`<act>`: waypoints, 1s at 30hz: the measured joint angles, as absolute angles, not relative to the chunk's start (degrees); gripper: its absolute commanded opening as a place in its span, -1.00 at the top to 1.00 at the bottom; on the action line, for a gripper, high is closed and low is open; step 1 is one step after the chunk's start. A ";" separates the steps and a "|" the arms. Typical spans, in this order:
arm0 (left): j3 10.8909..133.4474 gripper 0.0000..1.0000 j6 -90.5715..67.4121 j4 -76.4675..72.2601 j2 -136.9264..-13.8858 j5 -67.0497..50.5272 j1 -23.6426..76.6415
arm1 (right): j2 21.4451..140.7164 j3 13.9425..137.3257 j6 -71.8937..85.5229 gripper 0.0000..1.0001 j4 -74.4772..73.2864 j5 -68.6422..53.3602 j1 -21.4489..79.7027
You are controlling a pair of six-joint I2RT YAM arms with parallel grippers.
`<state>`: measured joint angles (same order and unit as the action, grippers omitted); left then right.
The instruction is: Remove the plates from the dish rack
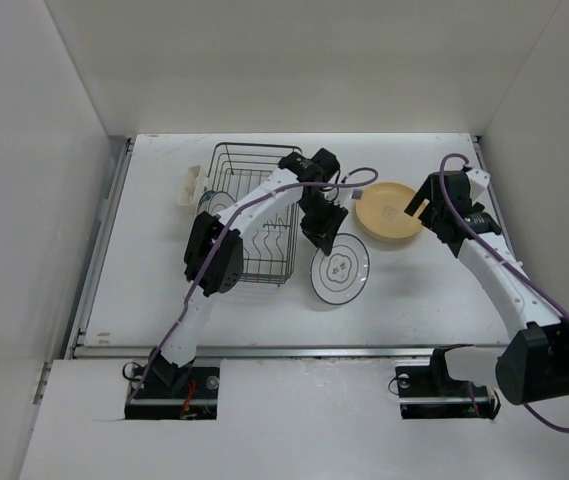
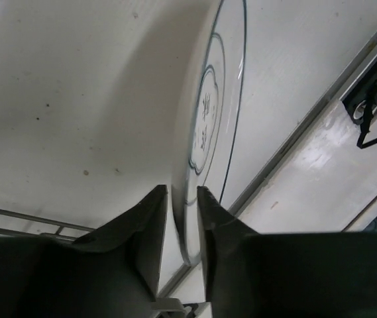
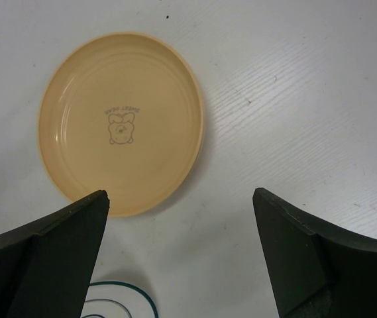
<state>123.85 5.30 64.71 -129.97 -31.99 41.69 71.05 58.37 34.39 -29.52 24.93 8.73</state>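
My left gripper reaches past the dish rack and is shut on the far rim of a white plate with a dark green rim and centre motif, right of the rack. In the left wrist view the plate runs edge-on between the fingers of the left gripper. A tan-orange plate lies flat further right. My right gripper is open and empty just above it; the tan plate shows beyond the right gripper. Another white plate stands in the rack, partly hidden by the arm.
A small cream attachment hangs on the rack's left side. A small grey part of my left gripper shows near the tan plate. White walls enclose the table on the left, back and right. The white plate's green rim shows at the bottom of the right wrist view.
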 measured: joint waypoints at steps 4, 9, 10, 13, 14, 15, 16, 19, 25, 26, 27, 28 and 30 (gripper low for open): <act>124.31 0.23 5.02 63.59 -131.74 -31.38 40.99 | 70.39 57.95 34.35 -0.91 -29.56 24.95 8.73; 124.01 0.23 4.86 63.00 -134.98 -26.81 41.15 | 70.06 57.32 34.33 -0.91 -29.56 25.06 8.73; 123.72 0.23 4.86 62.81 -135.17 -26.00 41.15 | 70.06 57.23 34.30 -0.91 -29.61 25.06 8.73; 123.22 0.07 4.82 62.61 -135.28 -24.10 41.17 | 70.06 57.21 34.30 -0.91 -29.56 25.08 8.73; 123.22 0.00 4.82 62.41 -135.26 -23.59 41.28 | 70.06 57.21 34.30 -0.91 -29.56 25.08 8.73; 123.22 -0.15 4.80 62.35 -135.24 -23.18 41.34 | 70.06 57.21 34.30 -0.91 -29.56 25.06 8.73; 123.22 -0.19 4.86 62.33 -135.22 -22.72 41.41 | 70.06 57.21 34.30 -0.91 -29.56 25.08 8.73; 122.65 -0.26 4.64 62.08 -133.99 -20.67 41.60 | 70.06 57.21 34.30 -0.91 -29.56 25.06 8.73; 121.32 -0.78 4.54 61.73 -122.69 -10.72 41.58 | 70.06 57.21 34.30 -0.91 -29.56 25.04 8.73; 121.32 -0.78 4.71 61.69 -119.50 -7.77 41.41 | 70.06 57.21 34.30 -0.91 -29.56 25.02 8.73; 121.32 -0.78 4.82 61.67 -116.14 -5.02 40.99 | 70.06 57.21 34.30 -0.91 -29.54 24.99 8.73; 121.60 -0.78 5.02 61.87 -112.79 -2.09 40.34 | 70.06 57.21 34.30 -0.91 -29.54 24.99 8.73; 122.87 -0.78 5.13 62.63 -107.09 3.09 37.80 | 70.06 57.21 34.30 -0.91 -29.54 24.97 8.80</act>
